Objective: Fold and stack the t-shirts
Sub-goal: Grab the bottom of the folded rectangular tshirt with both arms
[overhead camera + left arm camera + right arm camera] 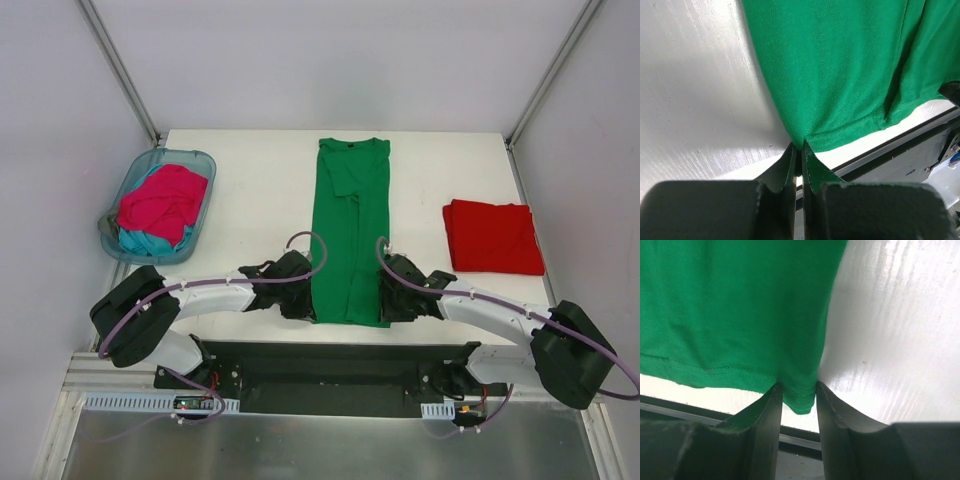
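Here, the green t-shirt [350,230] is lying in the middle of the white surface [260,200], folded lengthwise into a long narrow strip. Its round neck is pointing toward the far edge and its hem is sitting at the near edge, just in front of the arm bases. The left end effector [305,300] is reaching in at the near left corner of the strip. In the left wrist view its fingers [785,165] are pressing almost together, and the left end effector [799,146] is pinching the hem corner of the green t-shirt [840,65], with the cloth fanning out from that point in taut folds. The right end effector [385,295] is sitting at the near right corner. From the right wrist camera its fingers [767,410] are standing on either side of a bunched bit of hem, so the right end effector [799,390] is closing on the green t-shirt [730,305], the stitched edge running off to the left. A red t-shirt [493,237] is resting as a neat folded rectangle toward the right side of the surface, well apart from the green one. At the far left, a translucent blue basket [175,153] is holding a crumpled pink t-shirt [165,200] on top of a teal t-shirt [145,243].
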